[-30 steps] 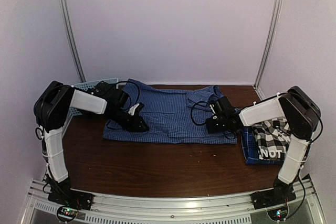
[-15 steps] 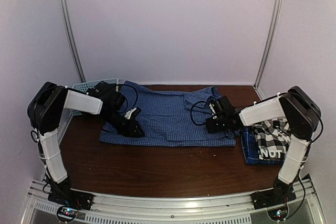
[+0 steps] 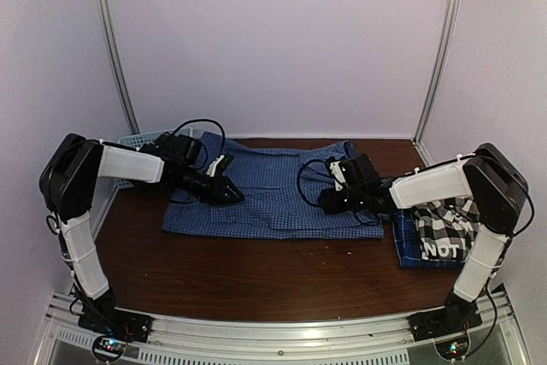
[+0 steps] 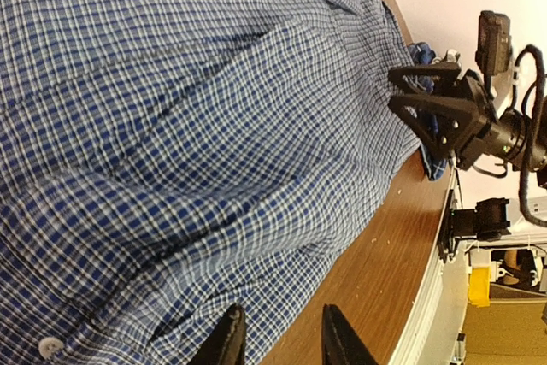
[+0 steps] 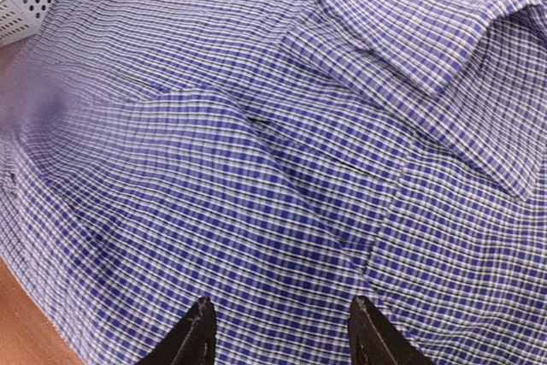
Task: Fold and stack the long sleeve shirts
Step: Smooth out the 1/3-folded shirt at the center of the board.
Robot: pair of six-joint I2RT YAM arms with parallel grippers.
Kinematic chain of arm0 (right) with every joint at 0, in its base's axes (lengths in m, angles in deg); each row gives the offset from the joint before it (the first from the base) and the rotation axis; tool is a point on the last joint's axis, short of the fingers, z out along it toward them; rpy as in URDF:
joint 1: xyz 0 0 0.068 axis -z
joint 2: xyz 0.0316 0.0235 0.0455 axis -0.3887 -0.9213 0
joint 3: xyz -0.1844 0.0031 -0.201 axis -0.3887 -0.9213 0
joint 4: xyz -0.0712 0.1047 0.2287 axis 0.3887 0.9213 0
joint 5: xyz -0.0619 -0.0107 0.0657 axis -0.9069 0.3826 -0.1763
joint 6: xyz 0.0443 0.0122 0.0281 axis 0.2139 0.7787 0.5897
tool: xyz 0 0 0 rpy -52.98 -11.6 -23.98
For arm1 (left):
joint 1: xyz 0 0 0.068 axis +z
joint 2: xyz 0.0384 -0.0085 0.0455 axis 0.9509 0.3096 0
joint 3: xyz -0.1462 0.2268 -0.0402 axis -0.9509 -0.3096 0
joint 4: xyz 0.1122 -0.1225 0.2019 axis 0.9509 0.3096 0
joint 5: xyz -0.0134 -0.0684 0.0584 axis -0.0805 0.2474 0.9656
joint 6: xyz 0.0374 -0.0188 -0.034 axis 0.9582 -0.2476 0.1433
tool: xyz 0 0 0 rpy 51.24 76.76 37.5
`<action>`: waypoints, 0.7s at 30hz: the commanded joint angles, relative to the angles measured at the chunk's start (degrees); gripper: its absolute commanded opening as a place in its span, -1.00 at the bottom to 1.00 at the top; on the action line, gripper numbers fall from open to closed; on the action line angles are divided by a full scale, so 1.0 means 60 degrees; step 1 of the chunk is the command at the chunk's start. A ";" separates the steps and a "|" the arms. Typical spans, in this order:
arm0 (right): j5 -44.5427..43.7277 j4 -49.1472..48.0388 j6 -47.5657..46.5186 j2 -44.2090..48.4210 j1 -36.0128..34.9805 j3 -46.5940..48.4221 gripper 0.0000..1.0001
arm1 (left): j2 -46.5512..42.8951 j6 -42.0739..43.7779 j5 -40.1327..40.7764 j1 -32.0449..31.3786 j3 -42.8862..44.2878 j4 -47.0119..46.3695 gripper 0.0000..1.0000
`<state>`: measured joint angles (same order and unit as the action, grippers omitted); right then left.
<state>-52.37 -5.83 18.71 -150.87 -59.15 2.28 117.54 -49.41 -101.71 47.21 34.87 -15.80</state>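
Both arms now rise a little over blue check shirt [image 3: 273,190], laid flat on bench [image 3: 256,271] for folding; left fingers [image 4: 226,341] slightly spread, right fingers [image 5: 195,335] wider, neither pinching cloth. Folded plaid shirts [image 3: 440,232] stacked right.

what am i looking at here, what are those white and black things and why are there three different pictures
Those are two robot arms, bolted to the near edge of a table. The wide picture comes from a fixed camera above and behind them. The other two come from a small camera on each wrist, which is why the left fingers and the right fingers poke in at the bottom edge. A blue check shirt lies spread across the table. At the right is a small stack: a black-and-white plaid shirt on a darker blue plaid shirt. A light blue basket sits at the back left. Both pairs of fingers are open, low over the blue check shirt, holding nothing.
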 commanded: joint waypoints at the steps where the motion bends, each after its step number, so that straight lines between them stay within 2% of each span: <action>1: 0.1110 -0.0599 0.0116 -0.0345 -0.0182 0.0596 0.07 | 0.0329 -0.0264 0.0775 -0.0004 0.0197 -0.1014 -0.37; 8: 0.1835 -0.0925 0.0330 -0.1589 -0.0227 0.1608 0.06 | 0.0657 -0.0267 0.1593 -0.0034 -0.0286 -0.1129 -0.38; 15: 0.1463 -0.0612 0.0518 -0.2721 0.0033 0.2332 0.03 | 0.0636 0.0088 0.2429 -0.0226 -0.0585 -0.0518 -0.38; 21: 0.0762 -0.0468 0.0667 -0.2852 0.0521 0.2176 -0.01 | 0.0651 0.0272 0.3323 -0.0298 -0.0567 0.0438 -0.38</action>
<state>-43.41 -10.55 21.64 -167.11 -58.19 15.35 120.73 -49.52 -86.89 45.73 31.72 -17.86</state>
